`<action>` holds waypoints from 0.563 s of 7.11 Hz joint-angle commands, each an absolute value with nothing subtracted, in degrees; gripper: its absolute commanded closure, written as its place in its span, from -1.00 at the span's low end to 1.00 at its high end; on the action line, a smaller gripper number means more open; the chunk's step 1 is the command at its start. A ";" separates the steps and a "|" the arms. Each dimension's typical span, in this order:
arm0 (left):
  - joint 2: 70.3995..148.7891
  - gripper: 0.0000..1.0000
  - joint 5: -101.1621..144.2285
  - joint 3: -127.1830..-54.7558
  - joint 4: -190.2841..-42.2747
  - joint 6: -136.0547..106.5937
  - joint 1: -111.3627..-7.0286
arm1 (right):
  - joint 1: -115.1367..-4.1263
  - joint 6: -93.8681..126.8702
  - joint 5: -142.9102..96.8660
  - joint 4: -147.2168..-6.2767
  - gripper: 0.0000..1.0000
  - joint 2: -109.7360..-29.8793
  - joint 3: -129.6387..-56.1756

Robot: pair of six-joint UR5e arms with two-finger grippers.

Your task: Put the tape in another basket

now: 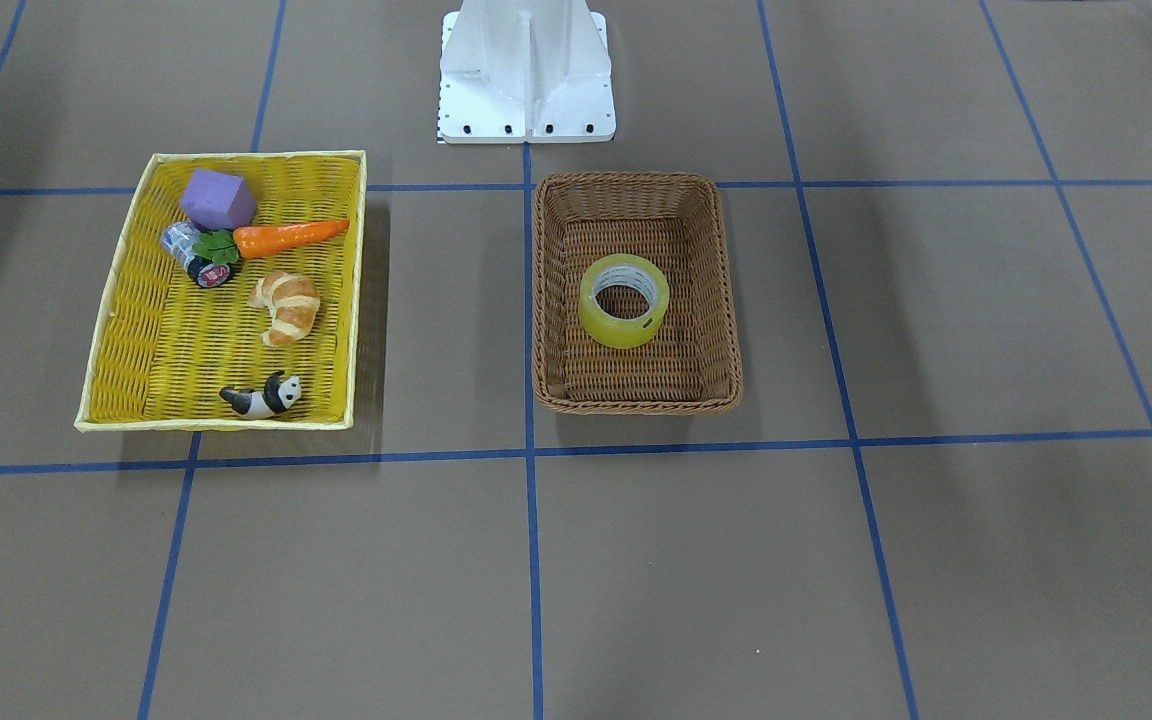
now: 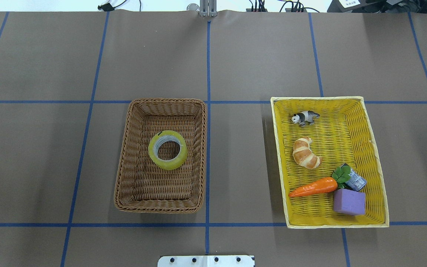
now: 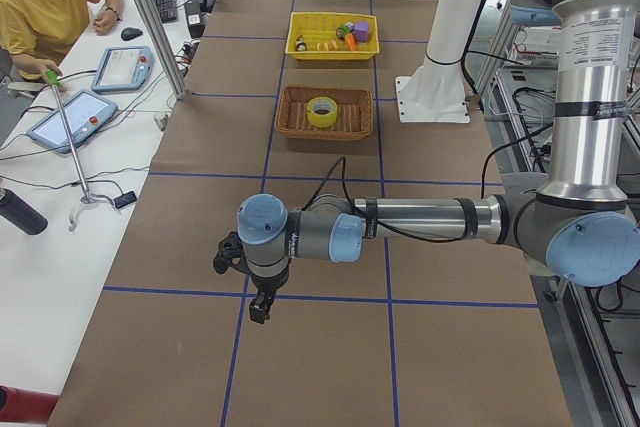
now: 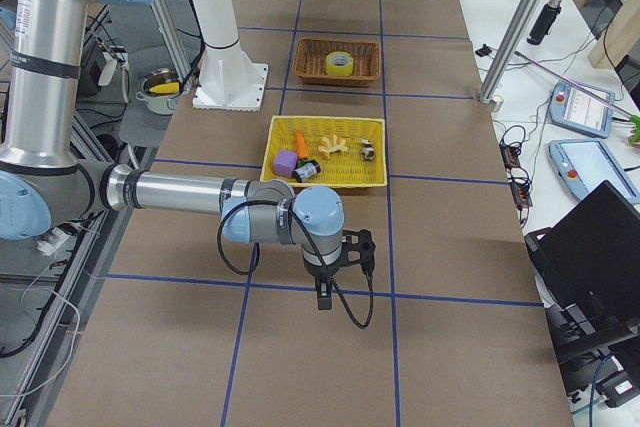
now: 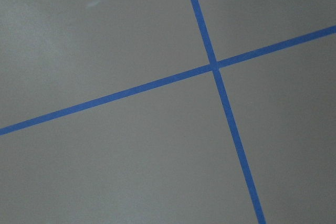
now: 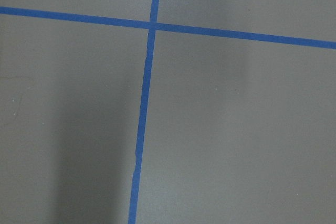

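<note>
The yellow tape roll (image 1: 593,309) lies flat in the middle of the brown wicker basket (image 1: 636,404); both also show in the overhead view, the tape (image 2: 154,157) inside the basket (image 2: 158,208). The left gripper (image 3: 260,309) shows only in the exterior left view, pointing down over bare table far from both baskets; I cannot tell if it is open or shut. The right gripper (image 4: 322,297) shows only in the exterior right view, also pointing down over bare table near the yellow basket's end; its state cannot be told. Both wrist views show only brown table and blue lines.
A bright yellow woven basket (image 2: 337,225) holds a carrot (image 2: 313,187), a croissant (image 2: 305,152), a purple block (image 2: 349,202), a small black-ended cylinder (image 2: 355,181) and a panda figure (image 2: 304,117). The robot's white base (image 1: 526,75) stands behind the baskets.
</note>
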State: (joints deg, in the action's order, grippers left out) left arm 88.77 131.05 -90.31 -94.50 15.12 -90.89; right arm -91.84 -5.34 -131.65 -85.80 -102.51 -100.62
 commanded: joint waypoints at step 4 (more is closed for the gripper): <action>88.77 -0.98 131.13 -90.35 -94.48 15.12 -90.88 | -91.76 -4.39 -130.08 -86.57 -1.00 -102.13 -101.34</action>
State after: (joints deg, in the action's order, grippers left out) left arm 88.80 131.12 -90.34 -94.48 15.12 -90.88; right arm -91.77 -4.50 -130.09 -86.46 -102.20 -101.32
